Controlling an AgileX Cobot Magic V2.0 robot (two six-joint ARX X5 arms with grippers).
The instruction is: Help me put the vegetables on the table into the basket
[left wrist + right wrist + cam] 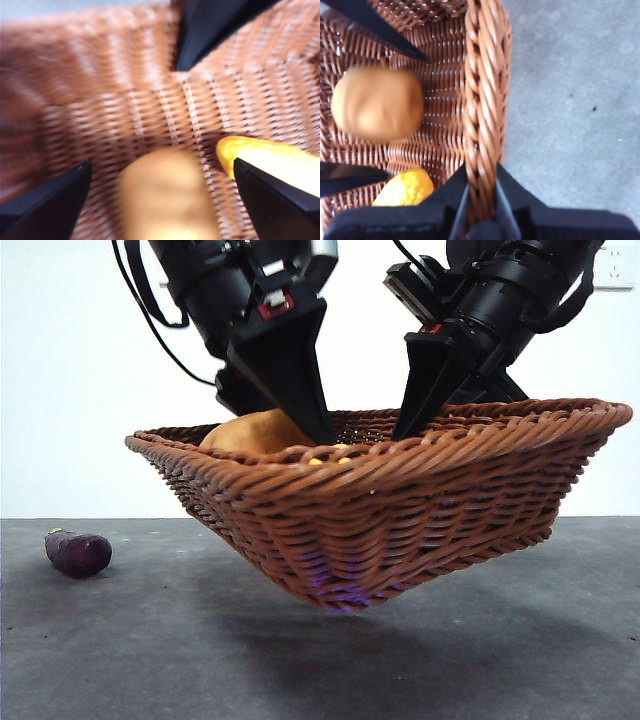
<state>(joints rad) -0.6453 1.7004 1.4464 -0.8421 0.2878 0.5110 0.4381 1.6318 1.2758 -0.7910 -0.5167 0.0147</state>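
Observation:
The wicker basket (400,510) hangs tilted above the table (150,660), its right side higher. My right gripper (420,405) is shut on the braided rim (482,75), as its wrist view (481,170) shows. The brown potato (255,432) and the yellow vegetable (405,189) lie inside the basket. My left gripper (300,400) is open over the potato (167,200), its jaws apart on either side without touching it. The yellow vegetable (270,160) lies beside one jaw. The purple eggplant (78,552) lies on the table at the far left, outside the basket.
A white wall stands behind the table, with a socket (615,270) at the top right. Black cables (140,300) hang from the left arm. The basket throws a shadow (400,660) on the grey table below it.

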